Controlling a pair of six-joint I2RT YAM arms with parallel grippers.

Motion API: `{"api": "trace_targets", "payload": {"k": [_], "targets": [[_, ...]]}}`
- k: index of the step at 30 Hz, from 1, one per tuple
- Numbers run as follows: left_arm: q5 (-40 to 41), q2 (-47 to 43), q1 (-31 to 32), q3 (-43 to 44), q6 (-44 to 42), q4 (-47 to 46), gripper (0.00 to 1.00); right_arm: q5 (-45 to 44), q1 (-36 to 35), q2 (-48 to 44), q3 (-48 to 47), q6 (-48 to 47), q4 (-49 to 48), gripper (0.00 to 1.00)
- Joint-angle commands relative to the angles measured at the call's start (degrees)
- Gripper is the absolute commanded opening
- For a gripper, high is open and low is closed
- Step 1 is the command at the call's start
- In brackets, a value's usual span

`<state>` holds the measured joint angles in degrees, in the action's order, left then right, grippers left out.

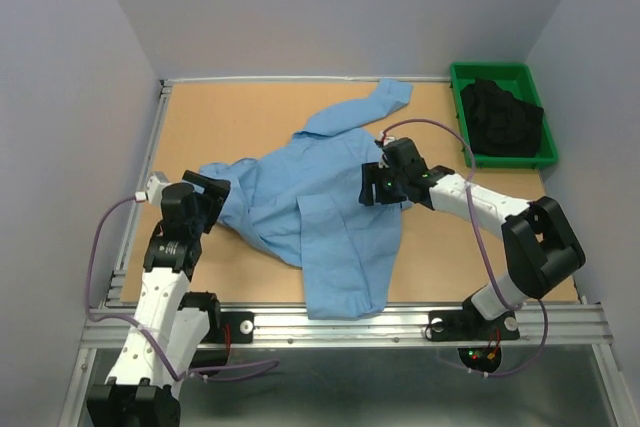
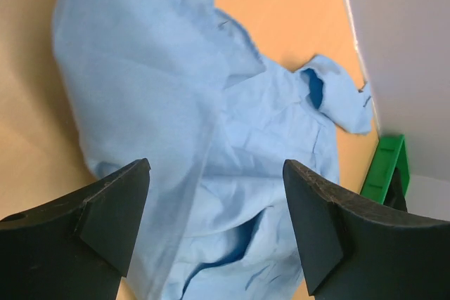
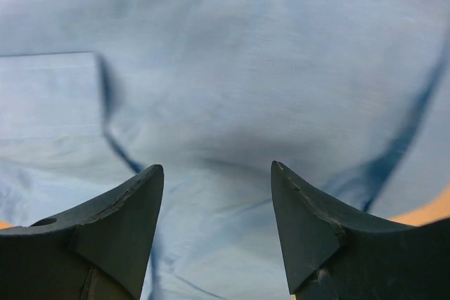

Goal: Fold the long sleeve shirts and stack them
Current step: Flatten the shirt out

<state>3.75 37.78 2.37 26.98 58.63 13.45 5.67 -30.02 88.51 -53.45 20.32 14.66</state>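
The thin light-blue long-sleeved dress shirt [image 1: 320, 197] is being seen lying rumpled across the middle of the tan wooden desk [image 1: 220, 117]. Its long axis is running from the hem at 6 o'clock to a sleeve pointing toward 1 o'clock. The right hand [image 1: 370, 187] is being held over the shirt's 3 o'clock side, fingers apart, nothing gripped. The left hand [image 1: 212, 187], likewise apart and empty, is being held at the 9 o'clock edge, the cloth lying toward 3 o'clock from it. The right hand is being judged the nearer.
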Motion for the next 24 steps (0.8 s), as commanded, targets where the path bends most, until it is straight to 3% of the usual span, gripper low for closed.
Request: {"api": "trace_targets", "payload": {"k": [1,10,18,24], "targets": [[1.1,2.4,-0.3,6.5,-8.5,5.3,0.87,0.8,-4.7,-0.7,-6.3,-2.4,-0.8,0.68],[0.3,17.0,2.7,15.0,-18.2,5.9,0.87,0.1,-8.1,5.4,-8.5,0.5,-0.8,0.68],[14.5,33.1,12.6,27.9,-23.6,11.9,0.87,-1.2,-8.2,4.9,-7.5,1.2,-0.8,0.68],[20.9,41.1,14.2,33.5,-25.8,14.4,0.78,-2.8,-8.2,3.4,-5.9,1.0,-0.8,0.68]]}}
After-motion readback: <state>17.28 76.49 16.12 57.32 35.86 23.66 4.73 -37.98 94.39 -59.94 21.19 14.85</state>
